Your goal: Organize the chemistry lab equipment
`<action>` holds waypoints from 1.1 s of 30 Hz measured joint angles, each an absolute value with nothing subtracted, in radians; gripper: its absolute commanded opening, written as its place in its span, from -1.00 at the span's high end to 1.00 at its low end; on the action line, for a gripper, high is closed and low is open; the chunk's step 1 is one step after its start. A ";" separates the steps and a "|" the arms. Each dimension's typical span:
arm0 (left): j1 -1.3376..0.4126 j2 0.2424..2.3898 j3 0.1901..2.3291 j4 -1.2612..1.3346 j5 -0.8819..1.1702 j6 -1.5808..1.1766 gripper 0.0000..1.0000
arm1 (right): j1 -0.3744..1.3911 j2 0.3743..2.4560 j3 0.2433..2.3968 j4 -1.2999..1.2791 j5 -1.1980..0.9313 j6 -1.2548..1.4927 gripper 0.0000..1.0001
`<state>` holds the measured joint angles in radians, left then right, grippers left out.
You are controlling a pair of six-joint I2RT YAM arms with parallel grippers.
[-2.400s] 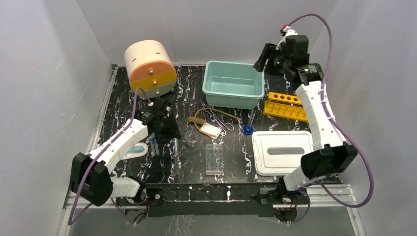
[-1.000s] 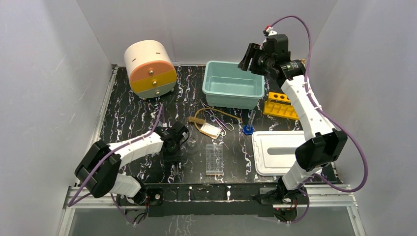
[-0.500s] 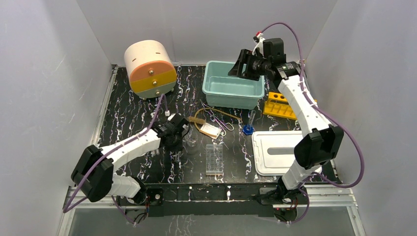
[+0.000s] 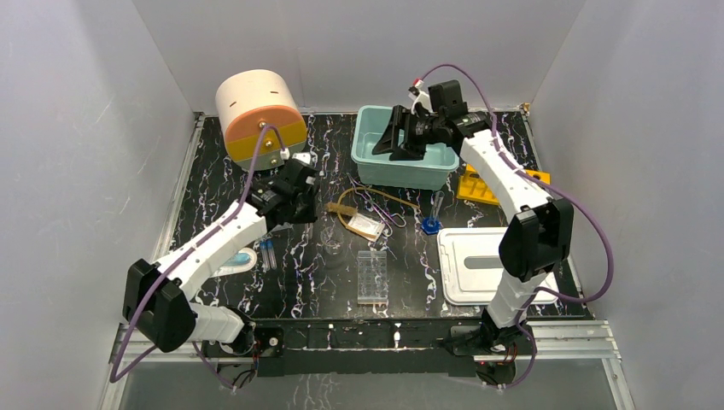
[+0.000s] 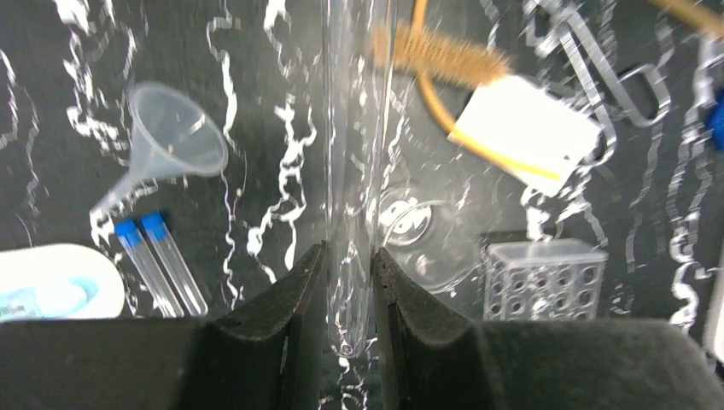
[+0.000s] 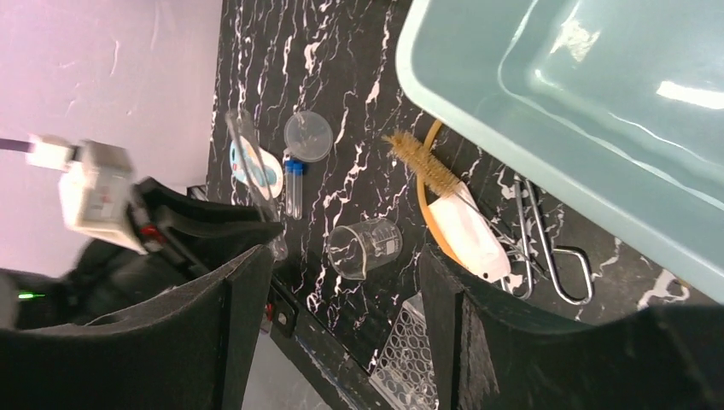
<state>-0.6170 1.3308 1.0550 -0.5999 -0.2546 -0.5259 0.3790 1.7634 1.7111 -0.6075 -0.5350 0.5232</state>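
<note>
My left gripper (image 5: pixel 348 256) is shut on a clear glass tube (image 5: pixel 350 154) and holds it above the table; in the top view it (image 4: pixel 297 207) hangs left of the tan-looped tag (image 4: pixel 365 225). Below it lie a clear funnel (image 5: pixel 175 141), two blue-capped tubes (image 5: pixel 158 265), a little beaker (image 5: pixel 418 226) and the clear well plate (image 5: pixel 546 278). My right gripper (image 6: pixel 341 252) is wide open and empty, above the left edge of the teal bin (image 4: pixel 401 158). Metal tongs (image 4: pixel 376 205) and the blue-footed cylinder (image 4: pixel 431 222) lie mid-table.
The cream-and-orange drum (image 4: pixel 260 120) stands at the back left. A yellow holed rack (image 4: pixel 478 184) sits right of the bin, partly behind the right arm. A white lid (image 4: pixel 491 265) lies at the front right. A white and blue item (image 4: pixel 239 260) lies front left.
My left gripper has risen and moved back from the table's front with the clear tube in it. My right arm has swung left, from beyond the bin's right corner to over the bin.
</note>
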 measured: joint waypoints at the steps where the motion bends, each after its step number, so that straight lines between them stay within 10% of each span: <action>1: -0.611 1.331 1.084 -0.599 -0.254 -0.513 0.72 | 0.390 1.768 1.711 -0.605 -0.536 0.524 -0.47; 20: -0.583 1.404 1.224 -0.426 0.112 -0.401 0.71 | 0.539 1.806 1.699 -0.332 -0.531 0.565 -0.63; 33: -0.574 1.433 1.224 -0.396 0.152 -0.412 0.72 | 0.558 1.870 1.654 -0.276 -0.521 0.636 -0.39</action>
